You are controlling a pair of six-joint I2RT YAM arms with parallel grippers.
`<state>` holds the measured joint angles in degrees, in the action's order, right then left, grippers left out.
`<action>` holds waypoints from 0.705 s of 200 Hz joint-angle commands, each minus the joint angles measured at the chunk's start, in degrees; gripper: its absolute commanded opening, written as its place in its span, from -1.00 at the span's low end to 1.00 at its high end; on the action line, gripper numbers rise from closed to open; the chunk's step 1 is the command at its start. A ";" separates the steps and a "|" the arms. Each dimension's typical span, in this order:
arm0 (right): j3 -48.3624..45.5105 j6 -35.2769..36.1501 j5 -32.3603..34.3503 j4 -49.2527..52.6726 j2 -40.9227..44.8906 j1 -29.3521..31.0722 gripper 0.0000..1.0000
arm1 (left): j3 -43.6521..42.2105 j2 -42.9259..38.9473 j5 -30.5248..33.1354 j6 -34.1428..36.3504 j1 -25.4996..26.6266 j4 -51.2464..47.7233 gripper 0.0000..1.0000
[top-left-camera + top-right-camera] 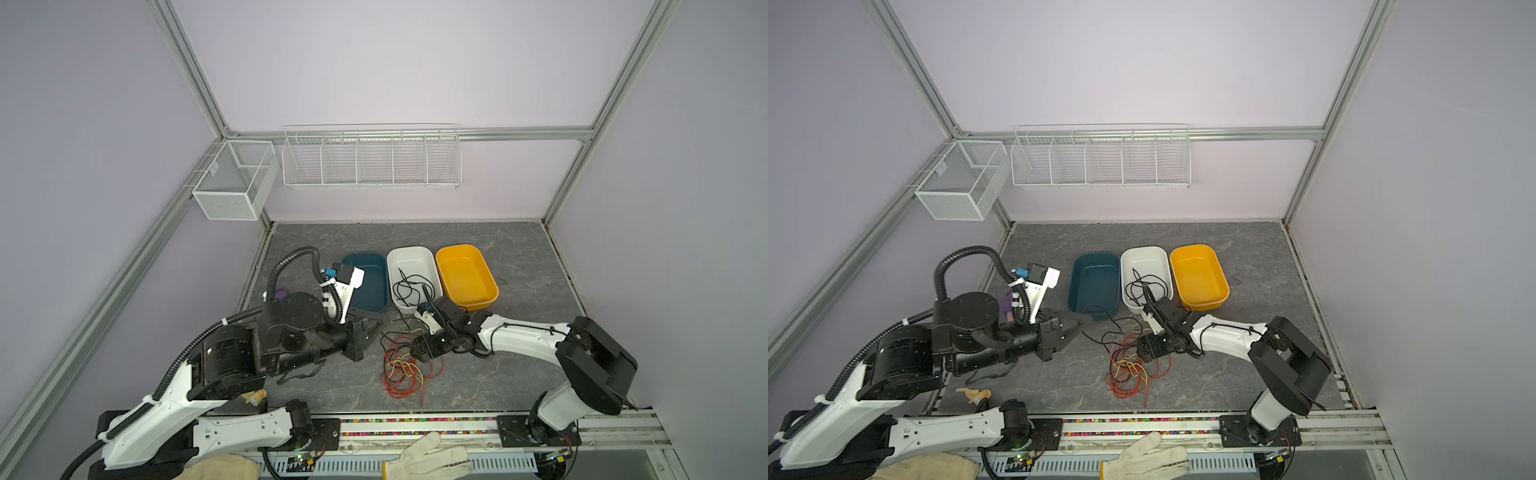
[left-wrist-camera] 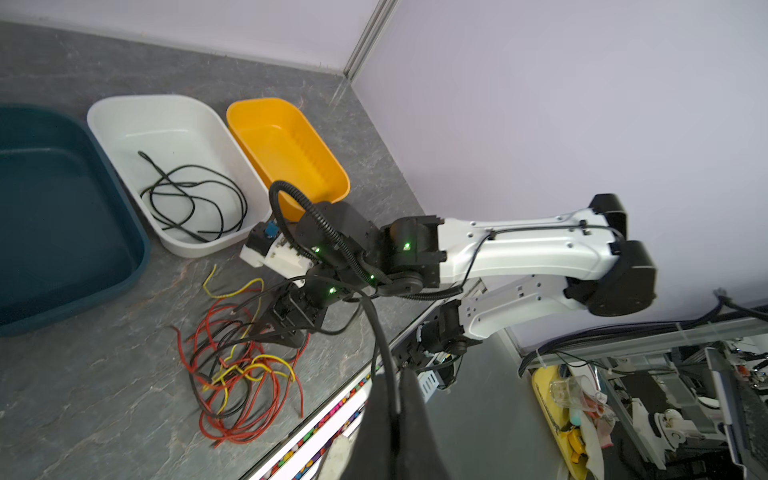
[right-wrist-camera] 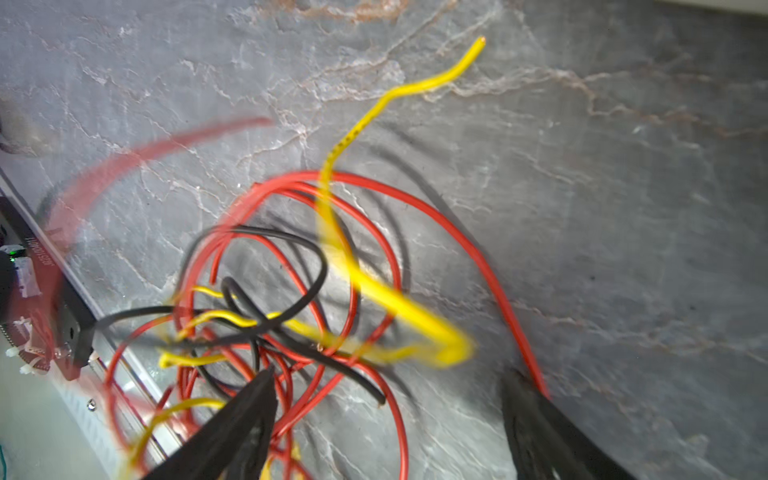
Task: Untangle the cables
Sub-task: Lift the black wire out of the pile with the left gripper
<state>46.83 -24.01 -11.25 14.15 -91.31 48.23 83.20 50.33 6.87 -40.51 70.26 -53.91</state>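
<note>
Tangle of red, black and yellow cables (image 1: 402,372) on the tabletop (image 1: 519,270), near centre. Right hand (image 3: 388,376) sits low over its far right edge, spread wide, gripping nothing. Left hand (image 1: 1079,323) is just left of the tangle, pressed together, pinching a black cable (image 2: 380,338) that runs into the heap. A black coil (image 1: 409,286) lies in the white bin (image 1: 409,250), beyond the tangle.
</note>
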 commanded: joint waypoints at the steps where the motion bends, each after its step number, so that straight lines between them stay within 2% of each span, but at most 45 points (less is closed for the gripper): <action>1: 0.72 0.08 1.74 2.26 -0.76 0.29 0.72 | 1.61 -1.14 1.21 2.74 0.32 -1.43 -1.00; 45: 0.54 0.19 2.75 2.57 0.34 0.27 0.73 | 5.65 1.07 1.18 4.76 0.32 -4.13 -1.00; 81: -1.39 0.75 4.76 1.48 4.97 0.29 0.80 | 9.25 3.63 5.31 7.29 0.32 -10.09 -1.00; 119: -3.28 1.92 4.26 -0.36 9.57 0.20 0.88 | 17.24 11.38 8.89 12.47 -0.02 -20.47 -1.00; 141: -4.74 2.60 3.18 -2.11 12.65 0.29 0.93 | 19.52 15.49 8.56 16.42 -2.60 -23.56 -1.00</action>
<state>44.25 -23.11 -7.33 14.22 -81.82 48.23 100.31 62.22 13.45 -30.09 69.67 -68.58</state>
